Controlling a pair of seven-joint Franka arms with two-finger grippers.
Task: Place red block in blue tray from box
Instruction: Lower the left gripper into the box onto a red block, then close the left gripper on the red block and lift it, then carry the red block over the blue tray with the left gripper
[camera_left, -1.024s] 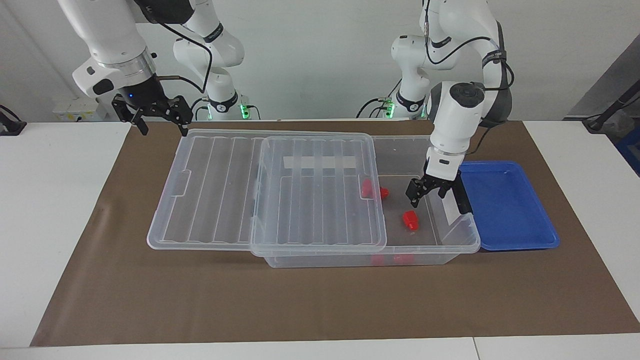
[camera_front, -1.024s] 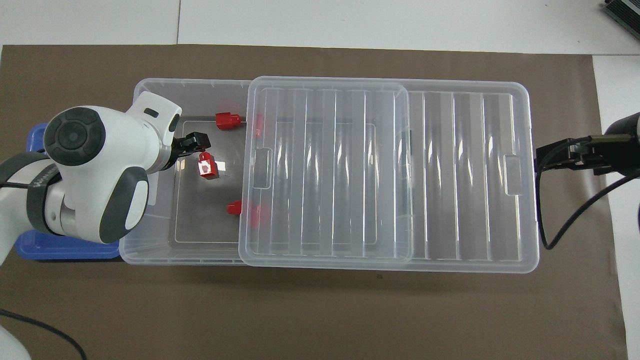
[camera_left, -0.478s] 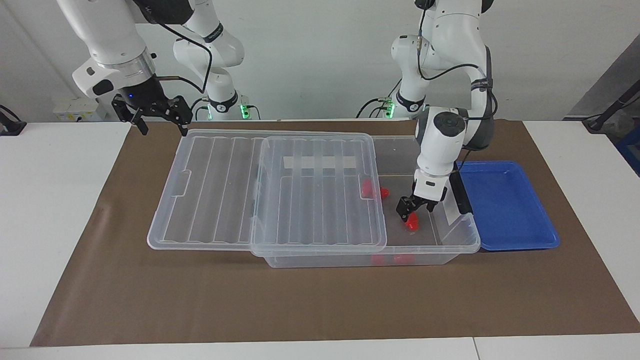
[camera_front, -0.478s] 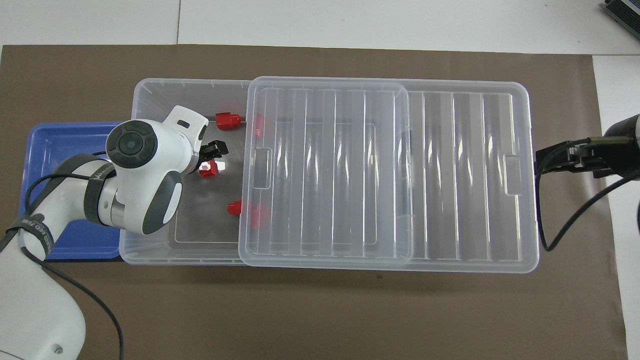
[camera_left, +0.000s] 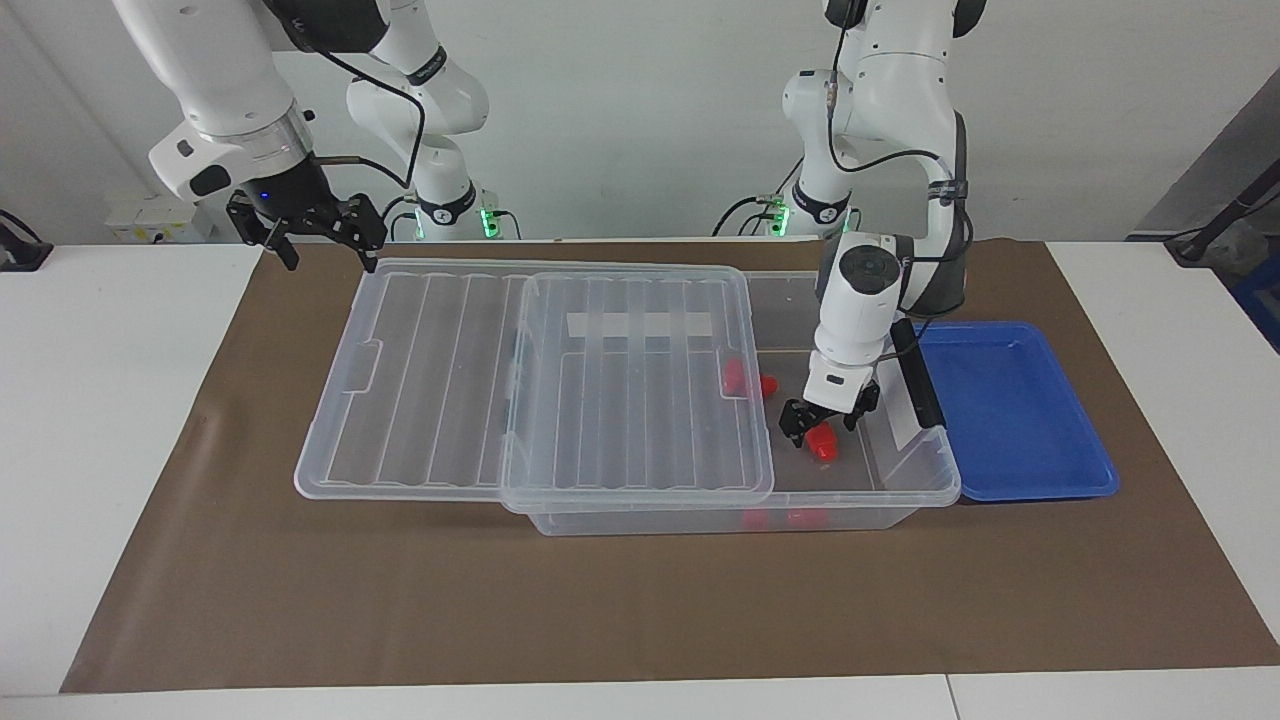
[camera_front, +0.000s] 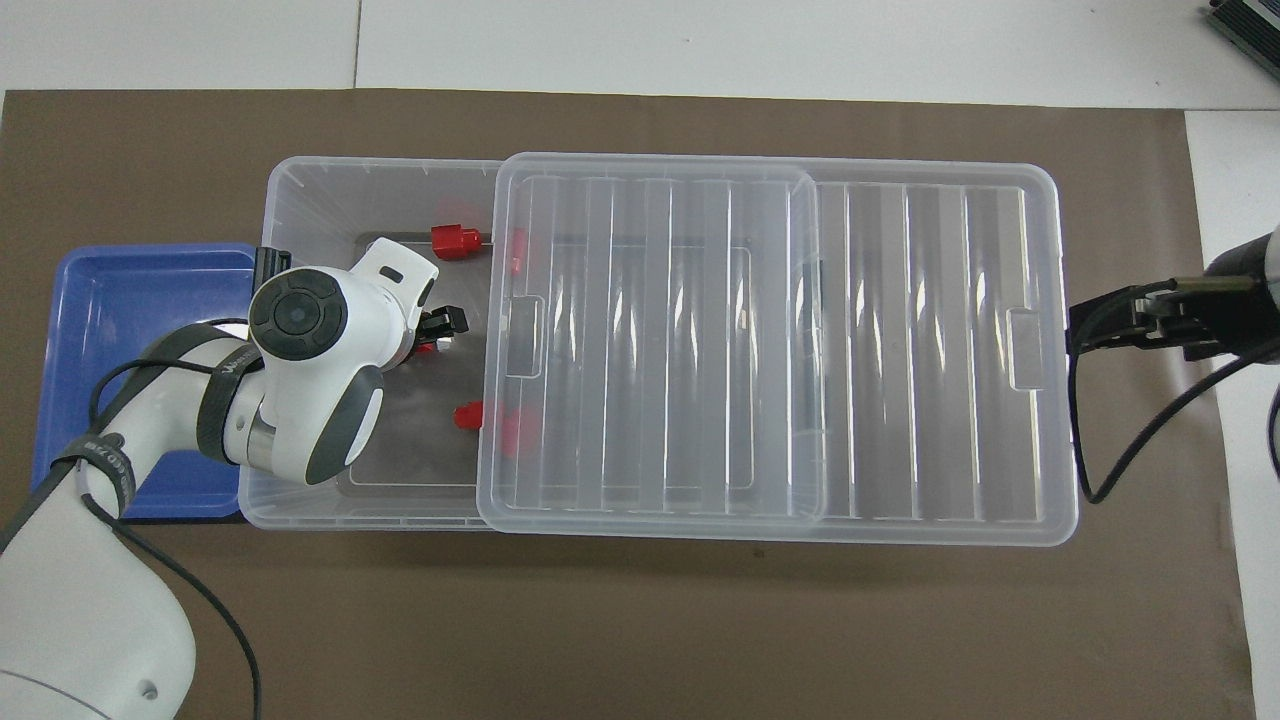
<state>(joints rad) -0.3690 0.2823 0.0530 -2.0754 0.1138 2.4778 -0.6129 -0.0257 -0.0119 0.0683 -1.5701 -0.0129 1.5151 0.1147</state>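
**A:** What's in the upper left of the facing view?

**B:** My right fingers (camera_left: 365, 232). They hang released and empty over the edge of the brown paper mat (camera_left: 250, 560) on the white table (camera_left: 110, 420). That arm waits.

**A:** And further across?

**B:** The clear ribbed plastic lid (camera_left: 430, 385) fills the middle-left. It is slid aside and covers only part of the large clear plastic box (camera_left: 905, 472). The box's uncovered end sits right of centre. Two other red blocks (camera_left: 766, 384) peek out at the lid's edge there.

**A:** Where's the one you want?

**B:** The small bright red plastic block (camera_left: 826, 447) lies on the box floor, right of centre, a little below mid-frame. My left fingers (camera_left: 792, 428) are down inside the box, spread with one on each side of it and not clenched. I cannot tell whether they touch it. In the overhead view my own wrist hides most of it.

**A:** How will it handle?

**B:** I'd say it's light, stiff and smooth, so a bit slippery but not fragile. One end narrows to a stub, so I'd pinch across the wider body on its flat sides.

**A:** Then where does it go?

**B:** The shallow bright blue plastic tray (camera_left: 1010, 485) lies at the right of the frame, just beside the box's end, with nothing in it. The block must clear the box wall first.
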